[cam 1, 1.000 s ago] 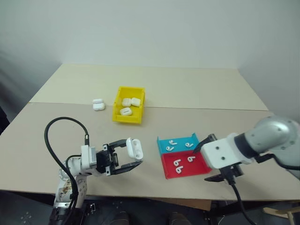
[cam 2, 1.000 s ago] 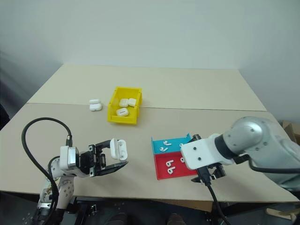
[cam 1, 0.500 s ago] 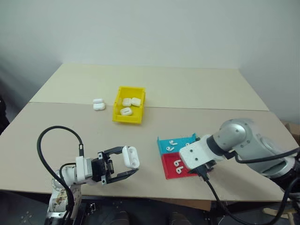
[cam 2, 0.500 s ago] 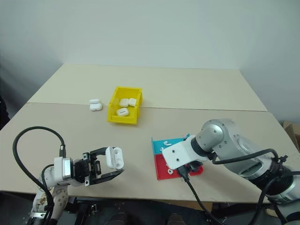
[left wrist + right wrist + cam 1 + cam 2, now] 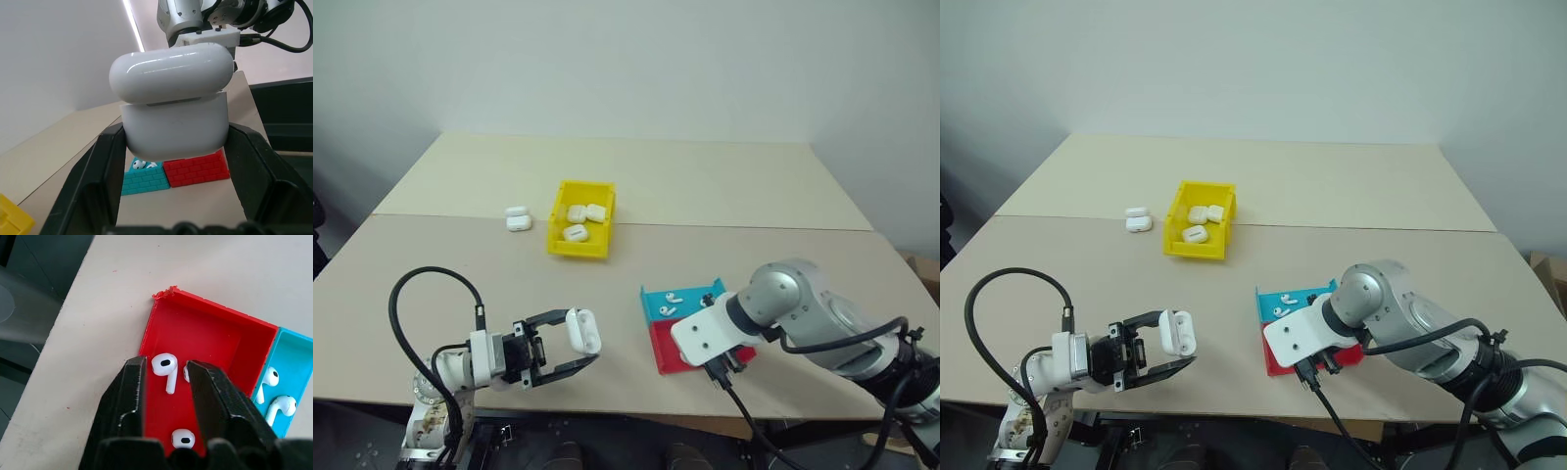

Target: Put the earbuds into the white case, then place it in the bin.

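one earbud between right end effector fingers

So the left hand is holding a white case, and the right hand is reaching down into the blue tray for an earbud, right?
Not quite. The left hand does hold a white case, but the right hand is over the red tray, not the blue tray. The right wrist view shows its fingers on either side of an earbud lying in the red one.

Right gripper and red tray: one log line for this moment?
right gripper: astride earbud in red tray | left gripper: holding white case
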Action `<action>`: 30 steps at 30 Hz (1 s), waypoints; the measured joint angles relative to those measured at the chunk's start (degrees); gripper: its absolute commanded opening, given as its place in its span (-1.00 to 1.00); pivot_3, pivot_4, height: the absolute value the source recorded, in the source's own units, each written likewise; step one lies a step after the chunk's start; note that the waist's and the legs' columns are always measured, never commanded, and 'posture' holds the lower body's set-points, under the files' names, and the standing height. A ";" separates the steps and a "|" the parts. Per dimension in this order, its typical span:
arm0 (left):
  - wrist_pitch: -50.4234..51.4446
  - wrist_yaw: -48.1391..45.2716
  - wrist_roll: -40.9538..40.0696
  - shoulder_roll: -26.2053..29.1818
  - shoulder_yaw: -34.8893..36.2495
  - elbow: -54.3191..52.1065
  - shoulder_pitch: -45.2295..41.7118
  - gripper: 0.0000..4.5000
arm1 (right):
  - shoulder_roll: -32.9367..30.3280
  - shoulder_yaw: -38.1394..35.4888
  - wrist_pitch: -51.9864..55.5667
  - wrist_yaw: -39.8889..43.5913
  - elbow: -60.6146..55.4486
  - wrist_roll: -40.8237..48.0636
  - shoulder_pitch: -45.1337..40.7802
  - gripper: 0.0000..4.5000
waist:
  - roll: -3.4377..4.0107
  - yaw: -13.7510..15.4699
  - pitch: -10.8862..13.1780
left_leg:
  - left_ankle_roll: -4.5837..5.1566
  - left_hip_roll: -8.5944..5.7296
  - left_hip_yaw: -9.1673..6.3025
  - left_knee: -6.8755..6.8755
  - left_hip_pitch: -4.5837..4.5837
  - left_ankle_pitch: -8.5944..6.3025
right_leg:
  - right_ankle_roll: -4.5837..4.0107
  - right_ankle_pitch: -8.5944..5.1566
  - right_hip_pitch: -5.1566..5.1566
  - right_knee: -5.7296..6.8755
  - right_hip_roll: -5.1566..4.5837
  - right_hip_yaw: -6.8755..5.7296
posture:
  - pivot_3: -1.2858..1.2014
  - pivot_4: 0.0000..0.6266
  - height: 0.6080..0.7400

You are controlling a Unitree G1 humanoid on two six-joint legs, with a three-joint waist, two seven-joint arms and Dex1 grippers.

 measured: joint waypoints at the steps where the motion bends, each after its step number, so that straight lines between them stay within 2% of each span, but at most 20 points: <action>1: 0.02 0.21 0.01 0.12 -0.11 -0.01 0.00 0.22 | 0.22 0.08 -0.10 0.00 0.23 -0.23 0.03 -0.17 | 0.00 -0.01 0.00 | 0.00 0.00 0.00 0.00 0.00 0.00 | 0.00 0.00 0.00 0.00 0.00 0.00 | 0.03 -0.52 1.00; 30: 0.02 3.64 1.53 1.63 -2.40 -0.12 0.07 0.22 | 4.03 2.12 -6.73 -0.02 6.41 -7.37 2.37 -0.17 | 0.00 -0.04 0.00 | 0.00 0.01 0.01 -0.03 0.00 0.00 | -0.01 -0.01 -0.01 -0.02 0.01 0.00 | 0.03 -0.52 1.00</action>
